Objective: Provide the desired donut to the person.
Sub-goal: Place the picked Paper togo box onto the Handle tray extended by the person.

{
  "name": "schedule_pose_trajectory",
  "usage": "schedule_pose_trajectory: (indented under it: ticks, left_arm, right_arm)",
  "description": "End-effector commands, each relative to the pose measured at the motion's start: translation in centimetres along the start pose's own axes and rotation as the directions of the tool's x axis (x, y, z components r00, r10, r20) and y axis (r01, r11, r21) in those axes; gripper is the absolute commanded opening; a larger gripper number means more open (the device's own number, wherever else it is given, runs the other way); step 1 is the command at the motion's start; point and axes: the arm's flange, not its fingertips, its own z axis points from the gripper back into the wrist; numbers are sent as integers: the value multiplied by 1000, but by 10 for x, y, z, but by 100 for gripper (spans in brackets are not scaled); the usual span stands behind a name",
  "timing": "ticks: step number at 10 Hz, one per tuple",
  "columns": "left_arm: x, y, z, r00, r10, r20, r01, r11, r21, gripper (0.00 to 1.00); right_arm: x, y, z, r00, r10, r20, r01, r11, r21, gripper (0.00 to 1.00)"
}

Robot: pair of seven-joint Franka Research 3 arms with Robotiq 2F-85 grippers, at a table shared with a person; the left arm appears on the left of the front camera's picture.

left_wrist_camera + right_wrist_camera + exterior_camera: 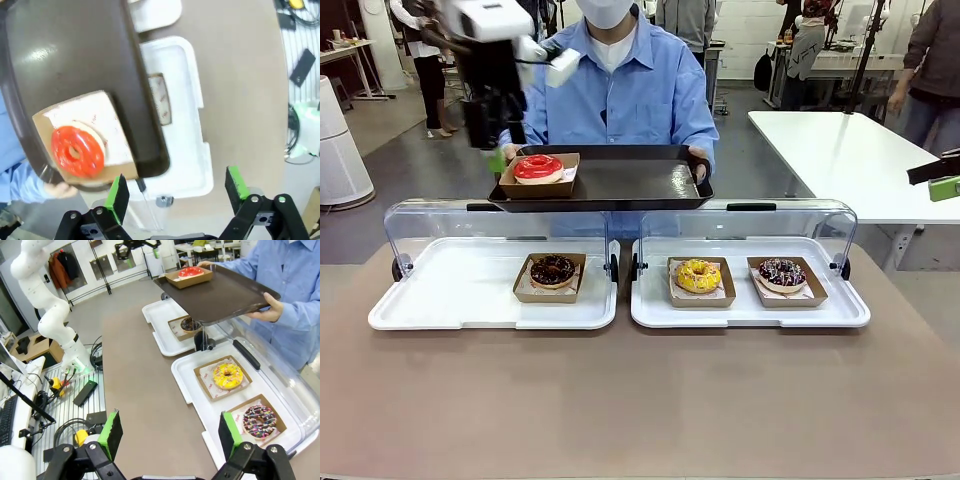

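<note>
Nearest the robot, the right gripper [170, 435] hangs over the brown table [640, 400]. Its jaws are wide apart and nothing is between them. It is far off at the right side, well away from the job.

Next come two white trays with their clear lids tipped up. The left white tray [450, 290] has a chocolate donut [552, 270] near its right edge. The right white tray [750, 312] has a yellow donut [698, 276] toward its left end and a sprinkle donut [782, 273] toward its right end.

Past them, the person [630, 90] holds a dark tray [630, 185] in the air above the far edge of the white trays, gripping it at both ends. The dark tray's long side runs left to right. The red donut [538, 167] sits in a paper box [535, 190] at the left end of the dark tray. It lies flat with its hole facing up. It is round, so it has no long side, and its box is close to square.

The left gripper [498, 158] hangs just beside the box's left edge. It is spread wide and holds nothing. The red donut lies just to its right and a little lower. In the left wrist view the donut is off to the side of one green finger [119, 197], not between the two.

The left arm is much the nearer one. The donut looks handed over, so the next move is likely away, without bumping the box or the tray.
</note>
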Motion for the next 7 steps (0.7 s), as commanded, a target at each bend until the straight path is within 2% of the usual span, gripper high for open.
schedule_pose_trajectory:
  ticks: [1, 4, 5, 7]
  left_arm:
    - [-60, -56, 0, 998, -10, 55, 8, 1000, 26, 100]
    - [-123, -97, -11, 997, 49, 62, -53, 997, 59, 100]
    - [-142, -100, -22, 994, 82, 71, -85, 995, 44, 100]
    - [-157, -107, -38, 992, 92, 87, -95, 995, 30, 100]
  right_arm:
    - [2, 0, 0, 1000, 12, 15, -12, 1000, 4, 100]
    - [2, 0, 0, 1000, 12, 15, -12, 1000, 4, 100]
    - [2, 0, 0, 1000, 12, 15, -12, 1000, 4, 100]
    - [2, 0, 0, 1000, 12, 15, -12, 1000, 4, 100]
